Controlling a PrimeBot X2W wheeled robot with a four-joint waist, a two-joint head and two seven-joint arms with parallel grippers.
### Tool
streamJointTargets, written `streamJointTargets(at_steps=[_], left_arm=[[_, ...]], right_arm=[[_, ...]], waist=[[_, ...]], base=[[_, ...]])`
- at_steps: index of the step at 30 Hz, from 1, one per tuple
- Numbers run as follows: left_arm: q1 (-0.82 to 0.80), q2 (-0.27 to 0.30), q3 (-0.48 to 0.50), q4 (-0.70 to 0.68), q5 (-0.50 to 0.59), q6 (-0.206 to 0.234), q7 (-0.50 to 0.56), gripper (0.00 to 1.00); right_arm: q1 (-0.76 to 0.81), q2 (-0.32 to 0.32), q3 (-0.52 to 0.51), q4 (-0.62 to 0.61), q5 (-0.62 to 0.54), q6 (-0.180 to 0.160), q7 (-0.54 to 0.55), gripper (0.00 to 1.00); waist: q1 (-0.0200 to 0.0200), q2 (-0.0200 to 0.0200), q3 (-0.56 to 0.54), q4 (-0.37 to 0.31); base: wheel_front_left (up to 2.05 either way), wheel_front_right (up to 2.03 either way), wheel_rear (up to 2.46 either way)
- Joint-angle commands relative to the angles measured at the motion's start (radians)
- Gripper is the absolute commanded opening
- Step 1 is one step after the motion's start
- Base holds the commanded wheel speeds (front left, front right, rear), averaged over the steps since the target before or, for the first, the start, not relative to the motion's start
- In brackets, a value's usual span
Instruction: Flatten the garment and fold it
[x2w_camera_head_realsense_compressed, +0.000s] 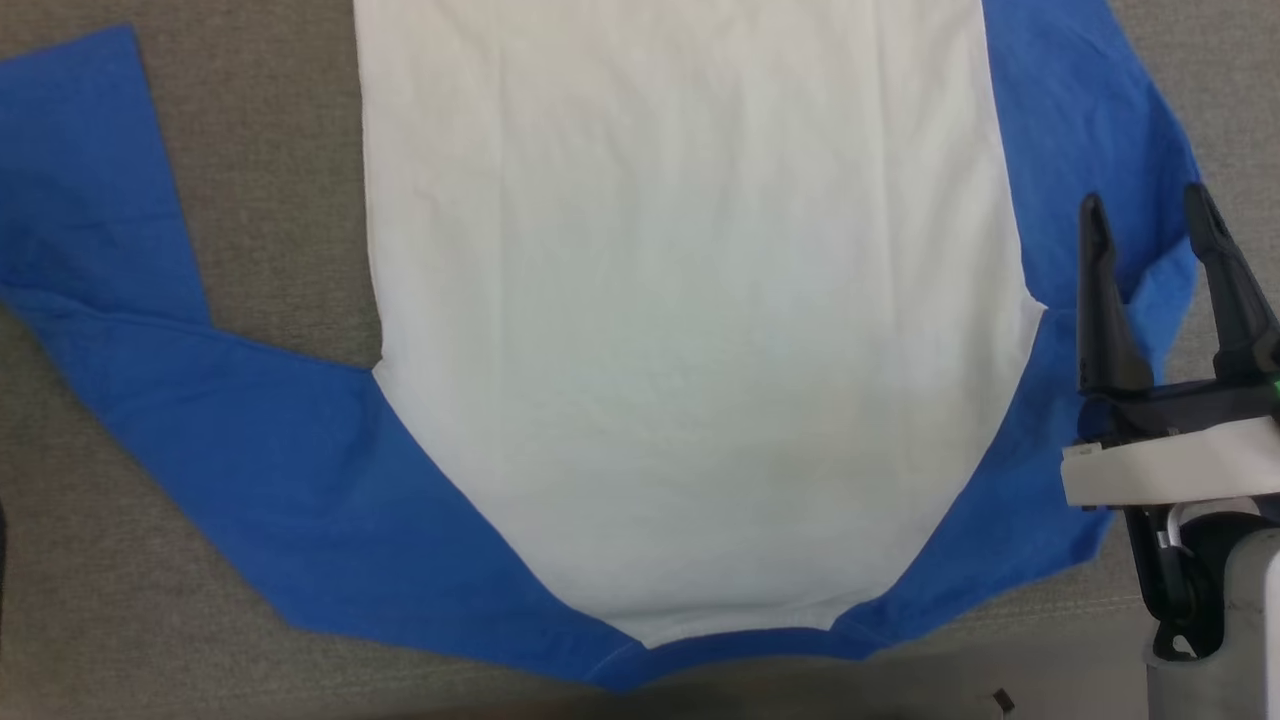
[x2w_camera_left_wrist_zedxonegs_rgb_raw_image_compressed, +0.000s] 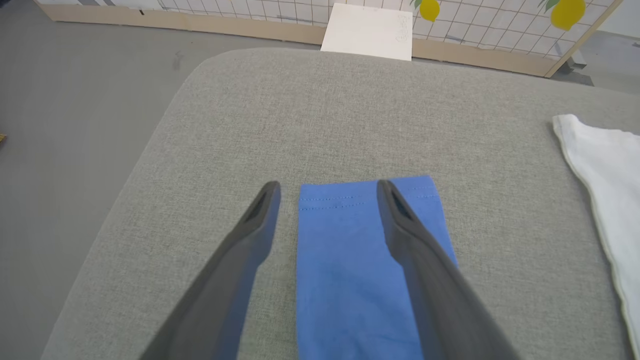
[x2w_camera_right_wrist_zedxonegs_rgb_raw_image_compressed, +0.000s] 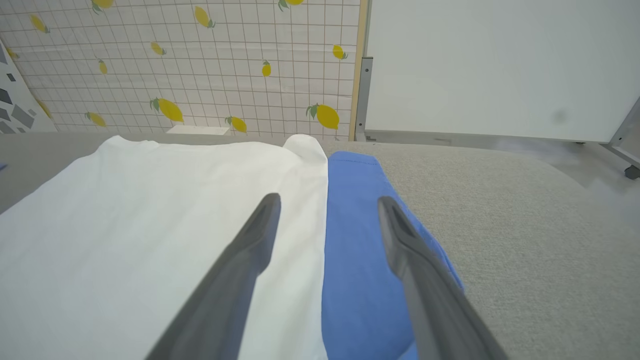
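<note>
Long dark fingers of the right gripper stand spread wide and empty over the blue sleeve beside the white body. The left gripper is equally wide, holding nothing, one finger above the other sleeve's stitched cuff. The soft white-and-royal-blue cotton T-shirt lies flat on a grey woven padded surface, collar nearest. Light and limp (dragging would likely wrinkle it), it seems best pinched at cuffs or hems.
</note>
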Motion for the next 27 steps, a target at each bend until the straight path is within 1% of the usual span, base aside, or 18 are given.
streamJointTargets(at_steps=[1,5,10,12,15,16,17,18,21,23,27], left_arm=[[-0.036,0.013,0.006,0.012,-0.010,0.013,0.018,1.00],[-0.074,0.040,0.014,0.043,-0.009,0.055,0.090,1.00],[-0.075,0.074,0.027,0.080,-0.005,0.129,0.201,1.00],[-0.064,0.078,0.034,0.086,-0.016,0.152,0.250,1.00],[-0.043,0.064,0.053,0.078,-0.057,0.181,0.320,1.00],[-0.033,0.059,0.058,0.069,-0.071,0.188,0.345,0.84],[-0.027,0.056,0.063,0.059,-0.082,0.191,0.357,0.37],[-0.019,0.052,0.071,0.046,-0.095,0.193,0.366,0.00],[-0.004,0.045,0.093,0.012,-0.115,0.190,0.351,0.00],[0.000,0.039,0.109,-0.005,-0.120,0.182,0.311,0.00],[0.001,0.036,0.131,-0.027,-0.103,0.150,0.190,0.00]], right_arm=[[-0.019,-0.001,0.003,-0.011,0.008,-0.002,-0.008,1.00],[-0.034,-0.001,0.009,-0.021,0.017,-0.002,-0.020,1.00],[-0.043,-0.001,0.012,-0.025,0.025,-0.002,-0.033,1.00],[-0.045,-0.001,0.013,-0.023,0.028,-0.002,-0.037,1.00],[-0.048,-0.001,0.013,-0.019,0.033,-0.002,-0.042,1.00],[-0.049,-0.001,0.012,-0.017,0.035,-0.002,-0.043,1.00],[-0.050,-0.001,0.013,-0.016,0.037,-0.002,-0.044,1.00],[-0.051,-0.001,0.013,-0.013,0.039,-0.002,-0.046,1.00],[-0.055,-0.001,0.015,-0.007,0.042,-0.002,-0.047,1.00],[-0.057,-0.001,0.014,-0.002,0.044,-0.002,-0.047,1.00],[-0.057,-0.001,0.004,0.009,0.042,-0.002,-0.048,1.00]], waist=[[-0.0001,0.0000,0.108,-0.045],[-0.0001,0.0000,0.153,-0.061],[-0.0001,0.0000,0.185,-0.073],[-0.0001,0.0000,0.191,-0.076],[-0.0001,0.0000,0.197,-0.076],[-0.0001,0.0000,0.199,-0.076],[-0.0001,0.0000,0.201,-0.075],[-0.0001,0.0000,0.203,-0.076],[-0.0001,0.0000,0.202,-0.074],[-0.0001,0.0000,0.194,-0.070],[-0.0001,0.0000,0.153,-0.053]], base=[[0.00,0.00,0.00],[0.00,0.00,0.00],[0.00,0.00,0.00],[0.00,0.00,0.00],[0.00,0.00,0.00],[0.00,0.00,0.00],[0.00,0.00,0.00],[0.00,0.00,0.00],[0.00,0.00,0.00],[0.00,0.00,0.00],[0.00,0.00,0.00]])
